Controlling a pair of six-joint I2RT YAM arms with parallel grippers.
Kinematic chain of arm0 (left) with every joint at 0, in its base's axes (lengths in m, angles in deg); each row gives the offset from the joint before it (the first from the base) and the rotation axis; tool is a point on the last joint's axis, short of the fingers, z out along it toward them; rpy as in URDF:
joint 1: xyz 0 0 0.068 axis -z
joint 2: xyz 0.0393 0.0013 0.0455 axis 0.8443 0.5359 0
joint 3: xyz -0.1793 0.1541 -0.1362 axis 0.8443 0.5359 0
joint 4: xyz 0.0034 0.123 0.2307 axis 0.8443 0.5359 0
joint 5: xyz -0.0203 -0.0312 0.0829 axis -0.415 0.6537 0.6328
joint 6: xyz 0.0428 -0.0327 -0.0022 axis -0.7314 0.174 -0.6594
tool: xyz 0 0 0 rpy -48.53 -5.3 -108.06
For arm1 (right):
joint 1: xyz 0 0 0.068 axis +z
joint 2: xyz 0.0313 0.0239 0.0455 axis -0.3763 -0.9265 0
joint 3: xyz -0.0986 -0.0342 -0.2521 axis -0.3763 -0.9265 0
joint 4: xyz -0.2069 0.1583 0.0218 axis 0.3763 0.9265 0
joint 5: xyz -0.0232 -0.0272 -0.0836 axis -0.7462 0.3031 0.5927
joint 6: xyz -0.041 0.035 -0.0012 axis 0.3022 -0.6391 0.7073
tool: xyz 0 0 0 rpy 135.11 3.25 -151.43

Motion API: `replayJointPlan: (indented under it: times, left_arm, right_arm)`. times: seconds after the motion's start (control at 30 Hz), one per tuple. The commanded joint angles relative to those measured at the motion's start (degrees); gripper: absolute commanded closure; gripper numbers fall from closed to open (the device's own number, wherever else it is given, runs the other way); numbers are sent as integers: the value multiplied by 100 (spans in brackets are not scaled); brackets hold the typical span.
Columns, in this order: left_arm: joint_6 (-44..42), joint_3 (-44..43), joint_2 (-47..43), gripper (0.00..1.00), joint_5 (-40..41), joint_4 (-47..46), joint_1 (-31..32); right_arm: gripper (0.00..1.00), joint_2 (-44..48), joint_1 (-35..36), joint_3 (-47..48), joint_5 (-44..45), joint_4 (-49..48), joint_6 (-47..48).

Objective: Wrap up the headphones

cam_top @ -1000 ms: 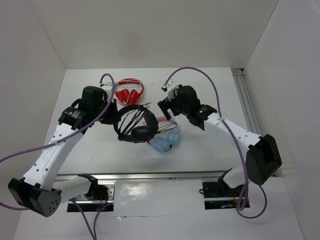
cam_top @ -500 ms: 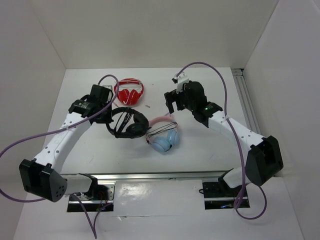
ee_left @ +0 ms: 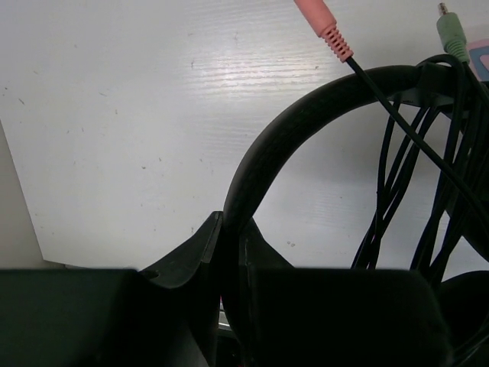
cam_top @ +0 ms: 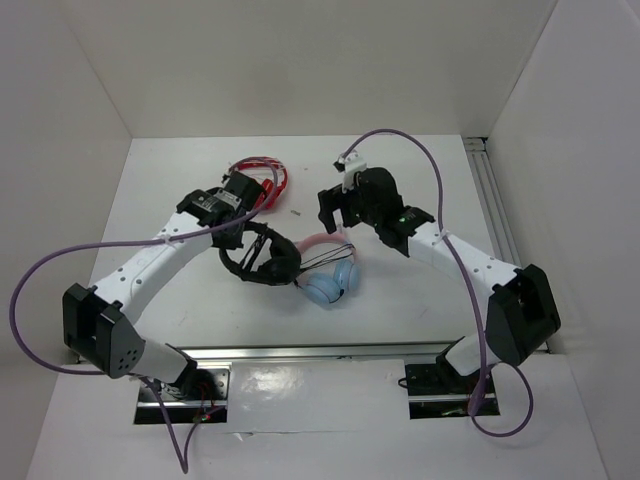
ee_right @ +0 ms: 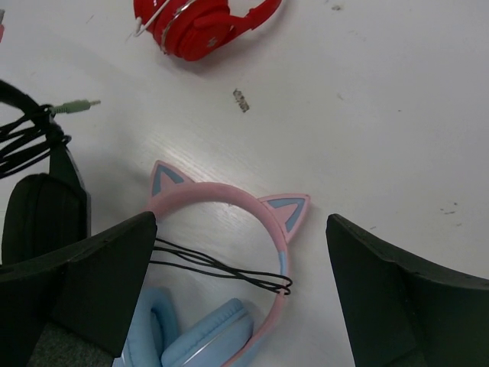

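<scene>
The black headphones (cam_top: pixel 268 260) hang over the table's middle, their thin cable wound in several loops round the headband (ee_left: pixel 306 122). A pink plug (ee_left: pixel 324 25) and a green plug (ee_left: pixel 451 30) stick out near the wound cable (ee_left: pixel 428 168). My left gripper (cam_top: pixel 244 232) is shut on the headband, which runs up out of the jaws in the left wrist view (ee_left: pixel 231 229). My right gripper (cam_top: pixel 333 212) is open and empty, hovering over the pink-and-blue cat-ear headphones (ee_right: pixel 229 229). The black earcup (ee_right: pixel 38 218) shows at the right wrist view's left edge.
The cat-ear headphones (cam_top: pixel 326 280) lie below and beside the black ones, with their own thin cable across the band. Red headphones (cam_top: pixel 268 175) lie at the back, partly hidden by my left wrist, and show in the right wrist view (ee_right: pixel 200 27). A small scrap (ee_right: pixel 241 100) lies nearby.
My left gripper has swung right toward the red headphones, carrying the black headband and turning it. My right gripper has stayed nearly in place and holds nothing.
</scene>
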Motion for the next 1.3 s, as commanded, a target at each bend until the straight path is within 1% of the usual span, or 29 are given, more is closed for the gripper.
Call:
replayJointPlan:
  times: [0.0,0.07,0.1,0.13,0.17,0.27,0.37,0.4,0.47,0.5,0.53,0.63,0.67,0.73,0.8,0.87,0.93,0.97,1.07,1.1,1.13,1.23,1.27]
  left_arm:
    - [16,-95,-243,100,-213,-326,-115]
    - [-168,37,-243,100,-624,-452,-605]
    - [-169,90,-243,100,-1001,-626,-816]
    - [-99,91,-243,100,-1109,-706,-975]
    - [-37,291,-243,100,-1215,-820,-1238]
    - [200,512,-445,100,-1146,-1127,-1521]
    - [541,828,-507,100,-839,-1347,-1986]
    - [648,881,-507,100,-786,-1400,-2240]
    - [841,996,-507,100,-637,-1454,-2487]
    - [1182,1135,-446,100,-636,-1454,-2732]
    - [1255,1224,-446,100,-636,-1454,-2856]
    - [1887,1575,-384,100,-478,-1348,-3050]
    - [2019,1689,-384,100,-399,-1348,-3051]
    - [2239,2084,-437,100,-574,-1523,-3051]
    - [2571,2365,-577,100,-679,-1768,-2972]
    - [2906,2796,-769,100,-584,-1823,-2902]
    - [3275,3156,-823,100,-583,-1823,-3190]
    - [3277,3254,-893,100,-583,-1893,-3261]
    - [3645,3430,-1034,100,-312,-1789,-3384]
    - [3803,3430,-1034,100,-23,-1683,-3385]
    - [4222,3430,-982,100,127,-1543,-3385]
    - [4673,3282,-737,100,374,-1060,-3779]
    - [5153,3220,-492,100,453,-858,-3885]
  right_arm:
    - [1,-67,188,103,6,-319,-72]
    - [1,-67,249,103,7,-319,-133]
    - [1,11,328,103,85,-241,-186]
    - [1,64,328,103,86,-240,-247]
    - [1,117,450,103,86,-240,-248]
    - [1,363,705,41,305,-187,-310]
    - [1,644,917,-64,480,-134,-362]
    - [1,732,1048,-151,560,-134,-441]
    - [1,1012,1163,-319,560,-134,-528]
    - [1,1118,1294,-389,560,-213,-529]
    - [1,1215,1356,-529,560,-214,-590]
    - [1,1532,1637,-705,718,-266,-591]
    - [1,1654,1690,-758,719,-266,-591]
    - [1,1708,1822,-899,903,-266,-591]
    - [1,1848,1823,-1075,903,-327,-591]
    - [1,1849,1823,-1206,903,-328,-591]
    - [1,1849,1875,-1259,842,-328,-591]
    - [1,1910,1875,-1321,755,-389,-591]
    - [1,1911,1875,-1382,754,-442,-591]
    - [1,1963,1875,-1383,754,-503,-591]
    - [1,1963,1928,-1383,684,-504,-591]
    - [1,1963,1928,-1444,570,-626,-591]
    - [1,1963,1928,-1496,569,-627,-591]
